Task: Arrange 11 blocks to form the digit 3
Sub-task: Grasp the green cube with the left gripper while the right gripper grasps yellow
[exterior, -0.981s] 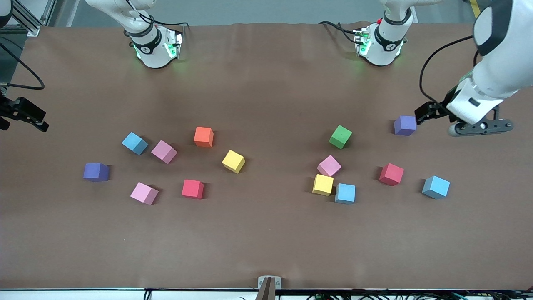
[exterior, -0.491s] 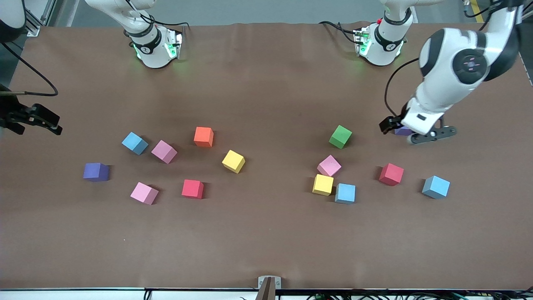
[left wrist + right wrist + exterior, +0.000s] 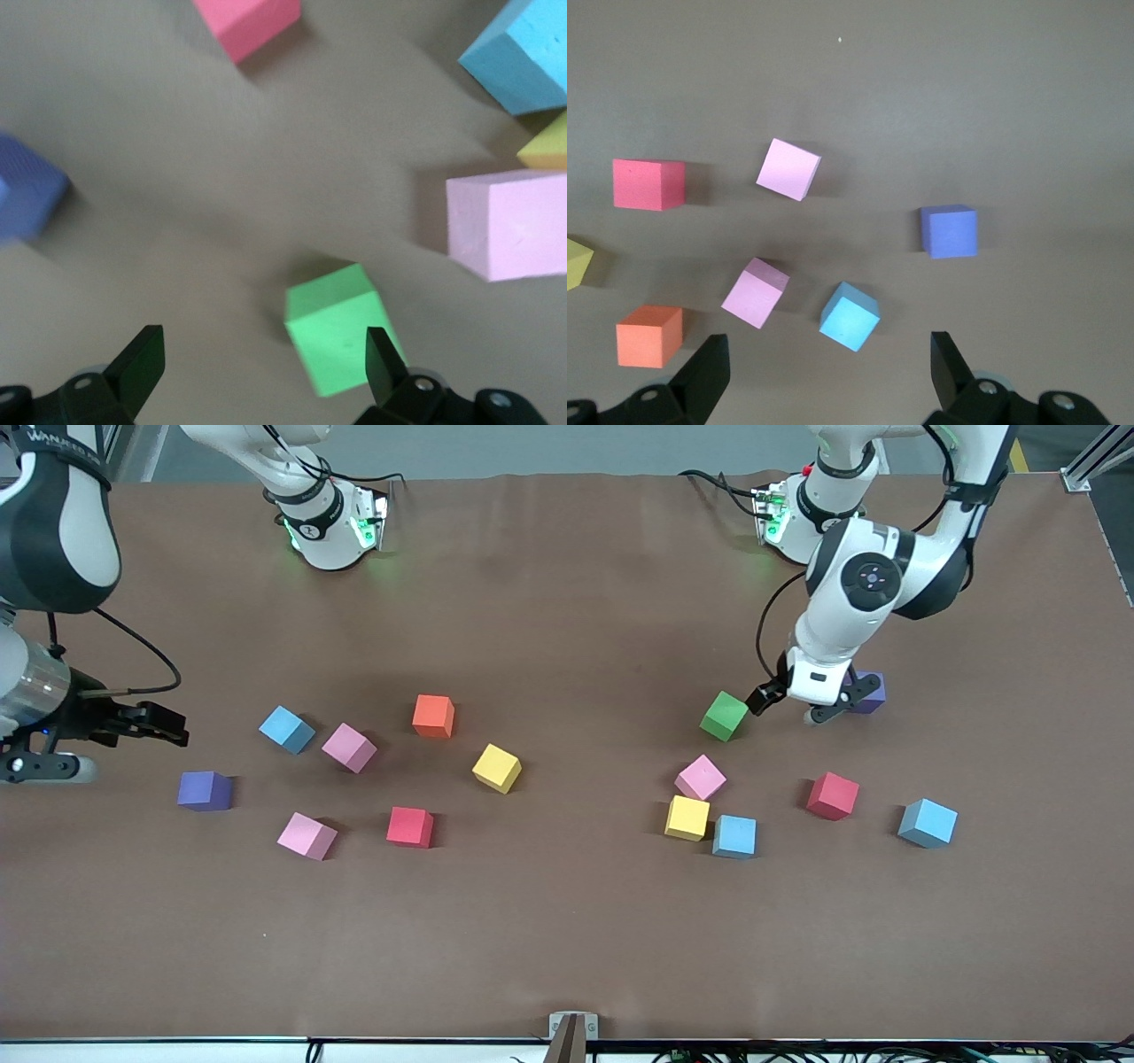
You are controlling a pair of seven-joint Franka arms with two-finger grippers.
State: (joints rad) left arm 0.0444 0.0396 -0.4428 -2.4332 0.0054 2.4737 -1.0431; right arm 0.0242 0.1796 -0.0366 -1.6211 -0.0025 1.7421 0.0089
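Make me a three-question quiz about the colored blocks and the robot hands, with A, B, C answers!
1. What block is the left gripper closest to?
A. the green block
B. an orange block
C. a yellow block

2. How many purple cubes are on the table?
A. none
B. two
C. five

3. What are the right gripper's fingers doing?
A. squeezing a pink block
B. squeezing a red block
C. open, holding nothing

Answers:
1 A: the left wrist view shows the green block near its fingers.
2 B: one purple cube near the right gripper, another purple cube under the left arm.
3 C: its fingers are spread, nothing between them.
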